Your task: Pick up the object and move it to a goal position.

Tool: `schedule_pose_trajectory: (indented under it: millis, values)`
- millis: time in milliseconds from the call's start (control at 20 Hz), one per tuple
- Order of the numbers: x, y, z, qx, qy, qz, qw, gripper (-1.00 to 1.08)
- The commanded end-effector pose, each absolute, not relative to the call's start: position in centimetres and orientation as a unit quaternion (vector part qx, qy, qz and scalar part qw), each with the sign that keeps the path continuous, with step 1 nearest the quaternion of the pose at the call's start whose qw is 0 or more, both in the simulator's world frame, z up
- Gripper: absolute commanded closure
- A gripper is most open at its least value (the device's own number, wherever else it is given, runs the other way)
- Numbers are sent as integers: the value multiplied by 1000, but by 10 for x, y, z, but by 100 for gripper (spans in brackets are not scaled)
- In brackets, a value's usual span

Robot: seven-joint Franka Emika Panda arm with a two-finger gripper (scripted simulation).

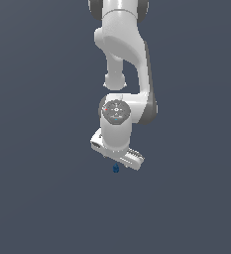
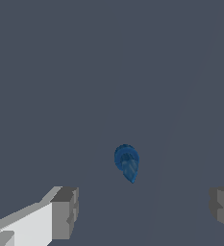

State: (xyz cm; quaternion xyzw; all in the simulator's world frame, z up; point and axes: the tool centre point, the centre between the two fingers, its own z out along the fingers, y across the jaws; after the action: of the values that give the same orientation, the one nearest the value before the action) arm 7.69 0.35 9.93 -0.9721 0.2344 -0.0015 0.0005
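1. Ground surface (image 1: 32, 198): plain dark slate-grey plane filling both views. No edge, corner or marking shows, so positions cannot be tied to any border of it.

2. Robot arm (image 1: 124, 54): 1 white jointed arm entering from the top of the exterior view and reaching downward. Grey joint sections show on the side toward the exterior view's right. A round grey cap with small markings faces the camera at the wrist.

3. Gripper (image 1: 116, 159): white body mounted crosswise under the wrist, tilted so that the end toward the exterior view's right sits lower. In the wrist view (image 2: 143, 211) the 2 grey fingertips (image 2: 65, 212) stand far apart, 1 at each side of the picture, with bare surface between them. Jaws spread wide and holding nothing.

4. Object (image 1: 116, 168): 1 tiny dark-blue blob, roundish with a tapered, paler end, far smaller than the gripper. In the exterior view it appears just under the gripper body. In the wrist view (image 2: 127, 162) it lies ahead of the gap between the fingertips, roughly midway between them, and clear of both. Whether it rests on the surface cannot be told.
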Motion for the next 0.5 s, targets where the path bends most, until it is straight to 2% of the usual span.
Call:
schedule_pose_trajectory:
  millis: [0,450]
  values:
    - [79,3,95,-969,245,-1,0,-92]
    - [79,3,86,-969,249,0,0,-92]
